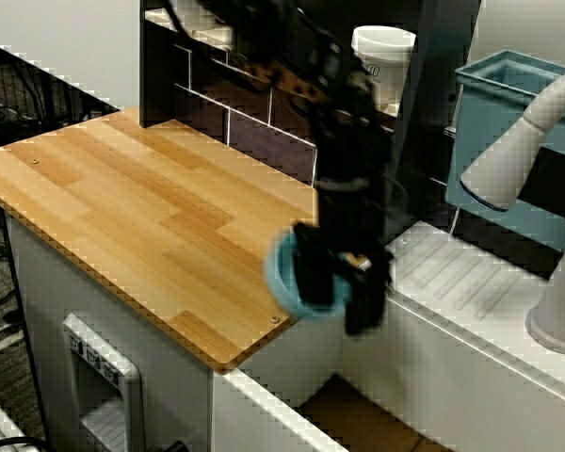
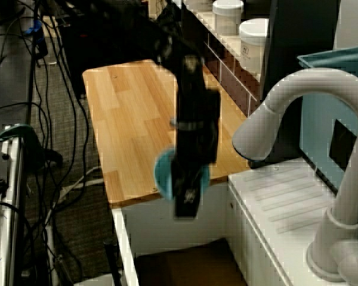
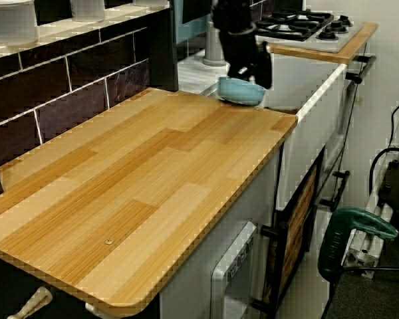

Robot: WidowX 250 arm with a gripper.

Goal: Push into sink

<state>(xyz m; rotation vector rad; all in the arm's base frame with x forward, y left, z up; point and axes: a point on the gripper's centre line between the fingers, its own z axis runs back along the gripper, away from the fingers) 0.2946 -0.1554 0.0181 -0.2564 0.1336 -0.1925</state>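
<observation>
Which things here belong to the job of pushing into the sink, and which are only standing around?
Belong to the job:
- blue bowl at the edge of the wooden counter
- gripper at the bowl; the jaws are open
- sink

Just standing around:
- faucet
- teal bin
- white jars
- stove

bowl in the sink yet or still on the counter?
Not in: the blue bowl sits at the wooden counter's edge, overhanging the sink, claw against it.
</observation>
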